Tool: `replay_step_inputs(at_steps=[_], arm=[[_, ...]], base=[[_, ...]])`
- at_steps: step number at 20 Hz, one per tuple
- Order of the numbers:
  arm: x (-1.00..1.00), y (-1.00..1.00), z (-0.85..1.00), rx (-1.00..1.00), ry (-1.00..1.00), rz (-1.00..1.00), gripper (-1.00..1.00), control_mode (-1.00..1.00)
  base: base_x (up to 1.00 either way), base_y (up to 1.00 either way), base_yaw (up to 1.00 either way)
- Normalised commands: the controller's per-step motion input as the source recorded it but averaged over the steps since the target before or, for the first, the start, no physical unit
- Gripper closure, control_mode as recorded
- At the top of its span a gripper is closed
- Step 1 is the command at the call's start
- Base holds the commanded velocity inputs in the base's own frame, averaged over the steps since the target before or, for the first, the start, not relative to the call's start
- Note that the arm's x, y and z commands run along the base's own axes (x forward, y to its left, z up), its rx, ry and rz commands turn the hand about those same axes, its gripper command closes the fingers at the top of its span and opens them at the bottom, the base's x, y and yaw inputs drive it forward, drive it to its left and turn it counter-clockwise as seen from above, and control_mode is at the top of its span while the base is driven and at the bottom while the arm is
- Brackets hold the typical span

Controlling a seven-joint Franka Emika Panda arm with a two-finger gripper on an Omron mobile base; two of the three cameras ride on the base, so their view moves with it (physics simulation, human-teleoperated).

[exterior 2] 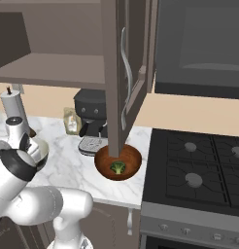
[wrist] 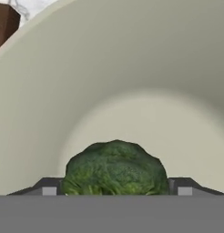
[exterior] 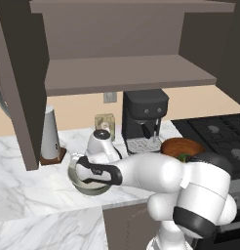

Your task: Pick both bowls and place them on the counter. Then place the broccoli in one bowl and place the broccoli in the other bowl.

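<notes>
The pale grey-cream bowl [exterior: 77,183] [exterior 2: 40,148] [wrist: 132,68] stands on the white marble counter [exterior: 24,195] [exterior 2: 68,165], left of the coffee machine. My gripper [exterior: 88,177] [wrist: 116,191] reaches down into it, shut on a broccoli [wrist: 116,168] whose sides touch both fingertips [wrist: 49,191], low over the bowl's floor. The glossy dark red-brown bowl [exterior: 180,145] [exterior 2: 104,158] sits on the counter beside the stovetop and holds another broccoli [exterior 2: 118,168] [exterior: 183,157].
A black coffee machine [exterior: 144,119] [exterior 2: 92,116] stands behind the bowls, with a small jar [exterior: 105,122] and a grey grinder [exterior: 50,134] to its left. The open cabinet door [exterior 2: 116,73] hangs over the red-brown bowl. The black stovetop [exterior 2: 199,165] lies to the right.
</notes>
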Motion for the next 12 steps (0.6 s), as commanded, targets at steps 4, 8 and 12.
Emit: replay_step_inputs(at_steps=[4,8,12], arm=[[-0.02,0.00,0.05,0.00,0.00,0.03,-1.00,-1.00],[-0.06,-0.02,0.15,0.00,0.00,0.02,-1.00,-1.00],[-0.09,-0.05,0.22,0.00,0.00,0.05,-1.00,-1.00]], base=[[0.00,0.00,0.00],[0.00,0.00,0.00],[0.00,0.00,0.00]])
